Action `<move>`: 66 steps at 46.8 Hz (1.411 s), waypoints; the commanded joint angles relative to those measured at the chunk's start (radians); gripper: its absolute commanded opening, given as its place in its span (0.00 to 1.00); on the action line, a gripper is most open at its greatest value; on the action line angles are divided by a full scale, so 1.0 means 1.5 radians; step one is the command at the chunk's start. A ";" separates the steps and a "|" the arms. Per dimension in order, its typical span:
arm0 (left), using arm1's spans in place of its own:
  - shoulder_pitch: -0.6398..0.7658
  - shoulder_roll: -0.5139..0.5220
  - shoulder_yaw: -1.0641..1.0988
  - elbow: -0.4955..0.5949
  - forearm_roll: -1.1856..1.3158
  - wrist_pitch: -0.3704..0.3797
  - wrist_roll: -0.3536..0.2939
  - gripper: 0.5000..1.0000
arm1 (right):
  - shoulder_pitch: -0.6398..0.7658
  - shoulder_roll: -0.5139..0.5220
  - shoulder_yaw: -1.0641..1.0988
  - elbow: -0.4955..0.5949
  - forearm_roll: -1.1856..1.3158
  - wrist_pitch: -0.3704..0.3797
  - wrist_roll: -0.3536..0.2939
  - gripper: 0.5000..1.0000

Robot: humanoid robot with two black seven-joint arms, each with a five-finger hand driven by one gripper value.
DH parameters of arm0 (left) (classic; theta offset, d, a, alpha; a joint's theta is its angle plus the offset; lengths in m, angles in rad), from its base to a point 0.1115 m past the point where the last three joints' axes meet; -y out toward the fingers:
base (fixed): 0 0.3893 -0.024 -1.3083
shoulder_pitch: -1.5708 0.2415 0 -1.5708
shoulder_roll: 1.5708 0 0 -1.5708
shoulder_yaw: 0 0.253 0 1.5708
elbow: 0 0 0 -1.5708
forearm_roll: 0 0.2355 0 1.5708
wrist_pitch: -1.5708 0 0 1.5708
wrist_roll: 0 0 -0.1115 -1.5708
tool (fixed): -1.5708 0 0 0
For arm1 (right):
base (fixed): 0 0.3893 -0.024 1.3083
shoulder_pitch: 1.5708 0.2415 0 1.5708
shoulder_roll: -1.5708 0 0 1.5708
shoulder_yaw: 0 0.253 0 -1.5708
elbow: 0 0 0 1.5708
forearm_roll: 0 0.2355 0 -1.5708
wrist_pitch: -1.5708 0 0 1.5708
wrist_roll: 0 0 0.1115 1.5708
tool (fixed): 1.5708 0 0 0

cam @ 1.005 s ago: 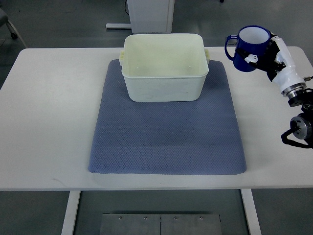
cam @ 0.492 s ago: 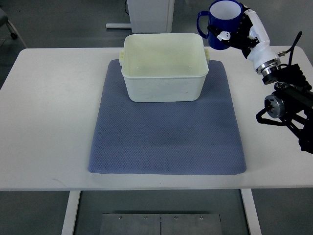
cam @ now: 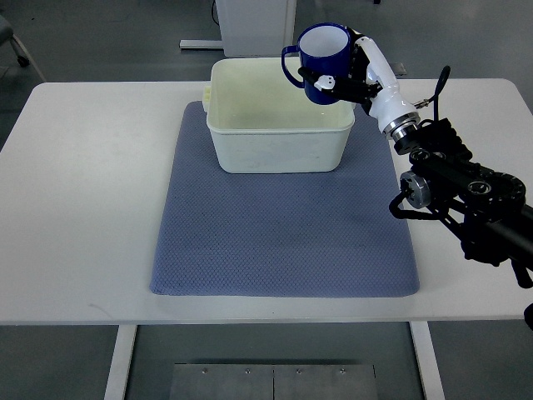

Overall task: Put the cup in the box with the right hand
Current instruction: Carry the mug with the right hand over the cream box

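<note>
Since half a second ago the right robot hand [cam: 350,73] has swung left, carrying the blue cup [cam: 323,52] from beyond the tabletop's [cam: 83,167] far edge to above the box's [cam: 279,142] far right corner. Its fingers wrap the cup, held upright in the air. Transport looks nearly done; lowering into the box below and letting go remain.

- A white bench [cam: 83,208] with rounded corners carries everything, standing on a grey floor [cam: 100,33].
- A blue-grey textured mat [cam: 283,242] lies flat on the bench's middle.
- A cream box [cam: 279,142] stands on the mat's far end, its open top upward.
- The bench's left part is bare.
</note>
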 commanded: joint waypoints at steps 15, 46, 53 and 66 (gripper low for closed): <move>0.000 0.000 0.000 0.000 0.000 0.000 0.000 1.00 | -0.006 0.045 -0.022 -0.020 0.001 -0.037 0.000 0.00; 0.000 0.000 0.000 0.000 0.000 0.000 0.000 1.00 | -0.009 0.066 -0.022 -0.037 0.007 -0.071 0.000 0.09; 0.000 0.000 0.000 0.001 0.000 0.000 0.000 1.00 | -0.008 0.066 -0.021 -0.036 0.008 -0.071 0.000 0.36; 0.000 0.000 0.000 0.000 0.000 0.000 0.000 1.00 | -0.008 0.066 -0.021 -0.035 0.008 -0.071 0.000 0.59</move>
